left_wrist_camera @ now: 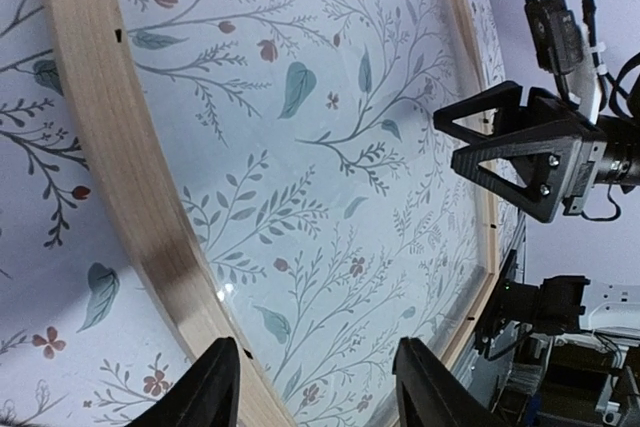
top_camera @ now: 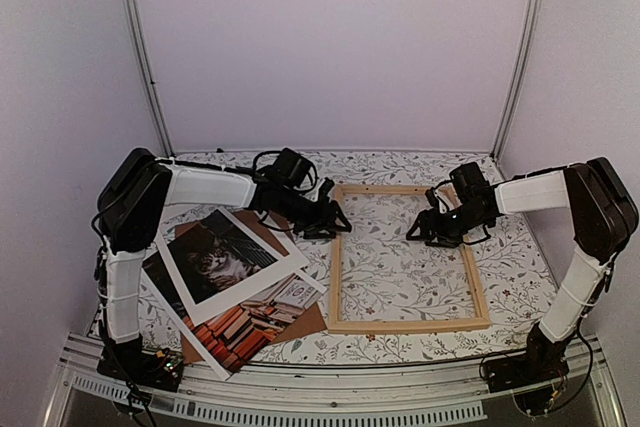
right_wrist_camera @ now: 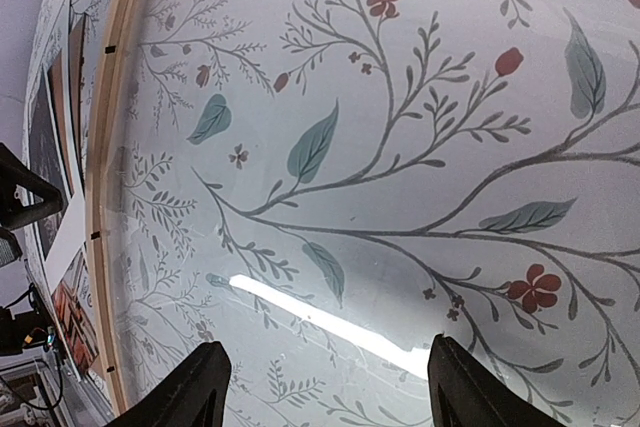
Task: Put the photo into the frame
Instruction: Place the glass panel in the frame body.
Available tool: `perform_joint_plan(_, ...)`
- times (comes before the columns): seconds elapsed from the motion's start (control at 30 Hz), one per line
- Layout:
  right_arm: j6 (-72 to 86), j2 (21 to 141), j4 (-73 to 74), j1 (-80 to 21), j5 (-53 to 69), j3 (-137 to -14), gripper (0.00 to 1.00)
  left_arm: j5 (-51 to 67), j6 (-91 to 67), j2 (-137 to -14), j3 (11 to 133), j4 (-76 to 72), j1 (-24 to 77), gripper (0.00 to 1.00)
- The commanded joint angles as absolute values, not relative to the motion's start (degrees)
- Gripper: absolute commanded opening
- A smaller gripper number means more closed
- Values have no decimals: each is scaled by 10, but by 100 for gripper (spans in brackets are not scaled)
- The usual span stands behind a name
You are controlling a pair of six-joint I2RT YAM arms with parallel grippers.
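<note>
Floral tablecloth, frame flat at centre-right, long axis seemingly near-to-far, photo face-up lower left, skewed diagonally under white mat, left gripper and right gripper both parted, empty, above frame's left side and opening respectively

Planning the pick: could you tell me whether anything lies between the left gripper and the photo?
Yes: the white mat lies askew on top of the photo, covering its upper part; the book end shows.
</note>
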State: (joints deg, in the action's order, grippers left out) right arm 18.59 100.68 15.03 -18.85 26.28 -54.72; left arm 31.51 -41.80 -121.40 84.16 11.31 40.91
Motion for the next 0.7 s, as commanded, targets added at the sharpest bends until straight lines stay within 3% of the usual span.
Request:
perform_joint_plan(0.0,179,1007,163,-191,261,-556,72,285,-395,-1181,834,124,403,56)
perform_joint_plan(0.23,175,964,171,-191,257,-574,72,228,-338,-1154,837,160,408,59)
perform_joint_plan(0.4,167,920,194,-191,221,-588,73,163,-303,-1121,825,189,408,69)
perform_joint_plan(0.67,148,880,252,-189,125,-609,74,61,-246,-1050,792,234,406,93)
